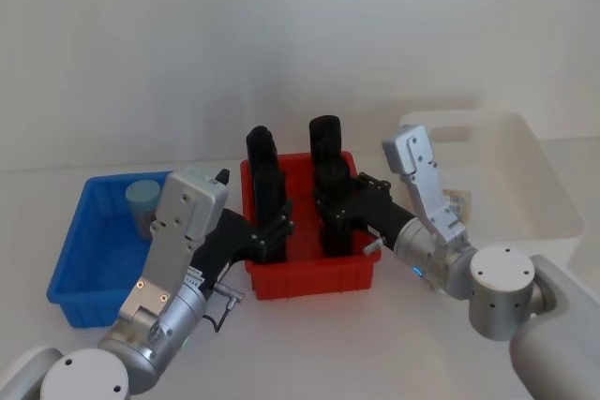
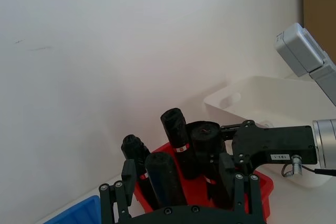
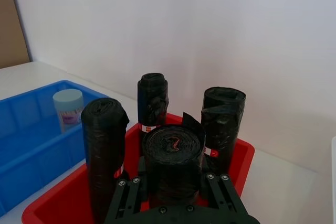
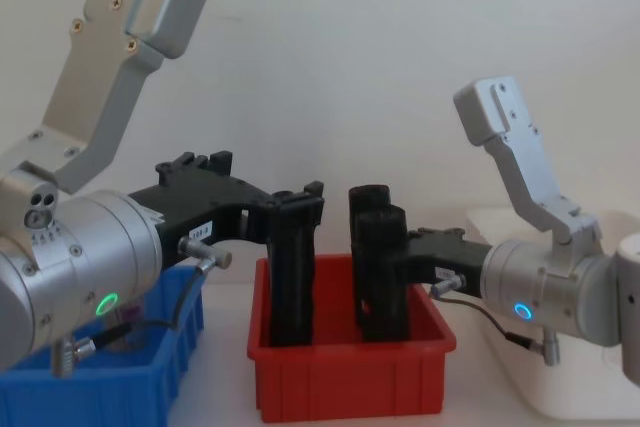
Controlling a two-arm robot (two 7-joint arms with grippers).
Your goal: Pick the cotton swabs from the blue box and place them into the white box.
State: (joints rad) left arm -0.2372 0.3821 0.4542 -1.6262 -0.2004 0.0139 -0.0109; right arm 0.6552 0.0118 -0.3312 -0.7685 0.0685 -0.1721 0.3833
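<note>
The cotton swabs [image 1: 144, 200] stand upright in the blue box [image 1: 80, 259], left of both claws. The left claw [image 1: 272, 231], nearer, is open around 1 black roll [image 1: 269, 203] in the red bin [image 1: 309, 278]; the right claw [image 1: 339, 217] pinches another.

Setting: a robot test bench in a lab or similar indoor workspace. Evidence follows. A plain white tabletop [image 1: 394, 325] fills the lower half of the head view and runs back to a bare white wall [image 1: 281, 25] across the upper half. No furnishings, decoration or household fittings are visible. Three plastic bins stand in a row on the table: the blue box [image 1: 70, 274] at lower left, a red bin [image 1: 314, 278] at centre, the white box [image 1: 539, 175] at right. A brown panel [image 3: 13, 19], possibly a door or board, appears at the upper left edge of the right wrist view.
</note>
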